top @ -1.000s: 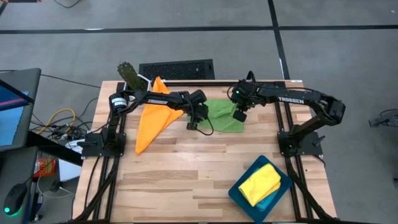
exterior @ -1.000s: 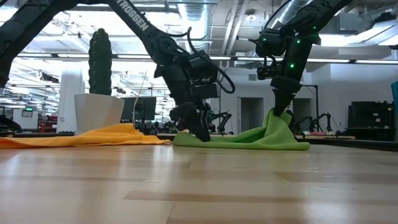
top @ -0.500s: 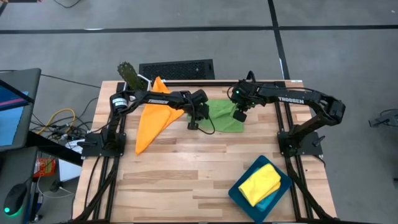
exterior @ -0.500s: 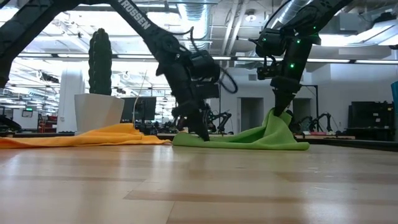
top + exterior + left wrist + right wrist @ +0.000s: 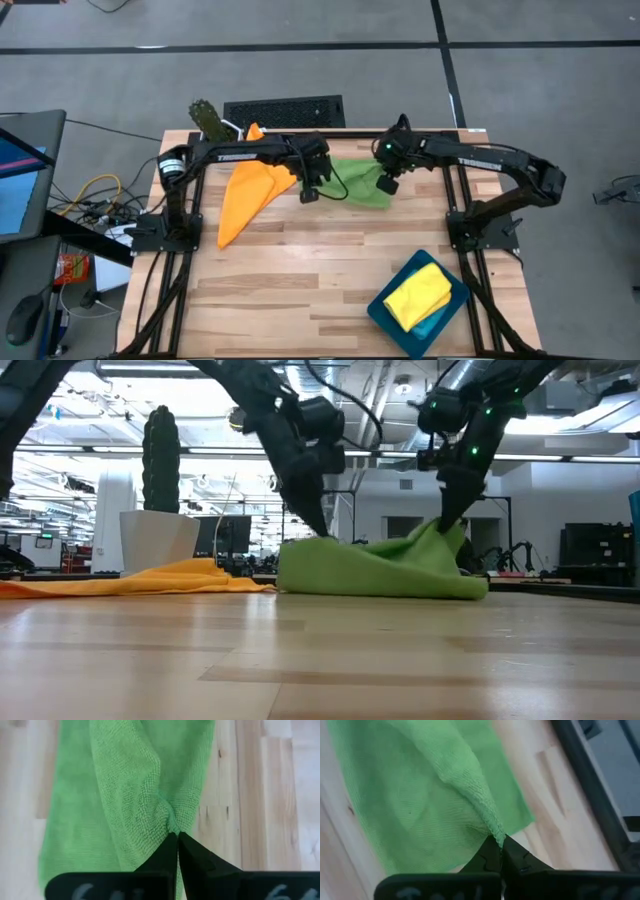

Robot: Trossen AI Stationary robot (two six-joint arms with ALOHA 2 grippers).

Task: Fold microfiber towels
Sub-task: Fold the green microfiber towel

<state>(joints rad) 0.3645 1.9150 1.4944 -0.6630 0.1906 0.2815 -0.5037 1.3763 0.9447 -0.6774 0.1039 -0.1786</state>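
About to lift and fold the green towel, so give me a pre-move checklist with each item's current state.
1. Left pincer shut on green towel: ok.
2. Right pincer shut on the same towel: ok.
3. Both pinched parts raised off the table, low view: ok.
4. Orange towel apart from the green one: ok.
5. Yellow towel on the teal tray, away from the fold area: ok.
6. Grips exactly at corners: cannot tell.

teal tray [image 5: 382, 311] front right | cactus [image 5: 160, 458] in white pot [image 5: 158, 540]

four towels [image 5: 355, 183], one tray [image 5: 385, 311], two arms [image 5: 245, 155]
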